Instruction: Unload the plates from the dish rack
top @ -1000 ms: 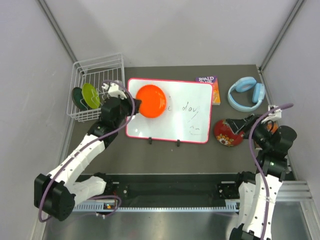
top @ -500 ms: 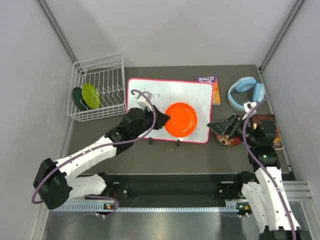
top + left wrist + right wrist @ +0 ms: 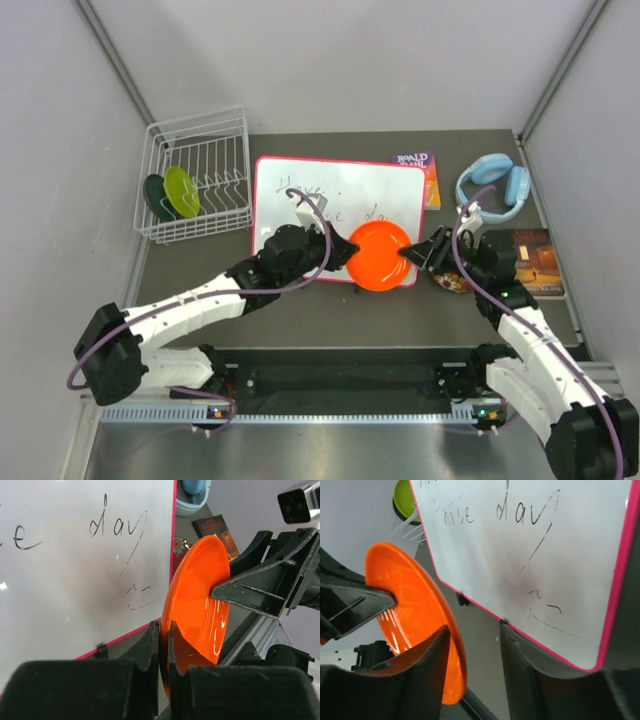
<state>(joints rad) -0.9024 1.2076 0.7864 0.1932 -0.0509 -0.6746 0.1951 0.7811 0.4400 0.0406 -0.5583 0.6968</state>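
Table (image 3: 330,312): nothing on it has shifted in the last second; only the arms and the orange plate have moved.

Pink-framed whiteboard (image 3: 320,195): lies mid-table, as before.

Dish rack (image 3: 196,228): far left corner. It holds two plates on edge, the lime-yellow plate (image 3: 181,190) and a darker plate (image 3: 155,197) just beside it. Both are untouched.

Change: the left arm (image 3: 190,300) has carried the orange plate (image 3: 378,258) from the rack side across the whiteboard to its near right corner. The right arm (image 3: 520,320) has come in from beside the dark red plate (image 3: 450,282), which sits on the table partly hidden under that arm. I read this as a handover from left to right, with one plate down, one in transit and two still to fetch.

Left pincer (image 3: 345,254): clamped together on the orange plate's left rim and carrying it alone.

Right pincer (image 3: 412,254): jaws apart, though narrower than a second ago, astride the plate's right rim. In the wrist view one finger (image 3: 427,672) sits close to the plate, and the other stands well off it. There is no grip yet. My judgement is that the left should hold until the right bites.
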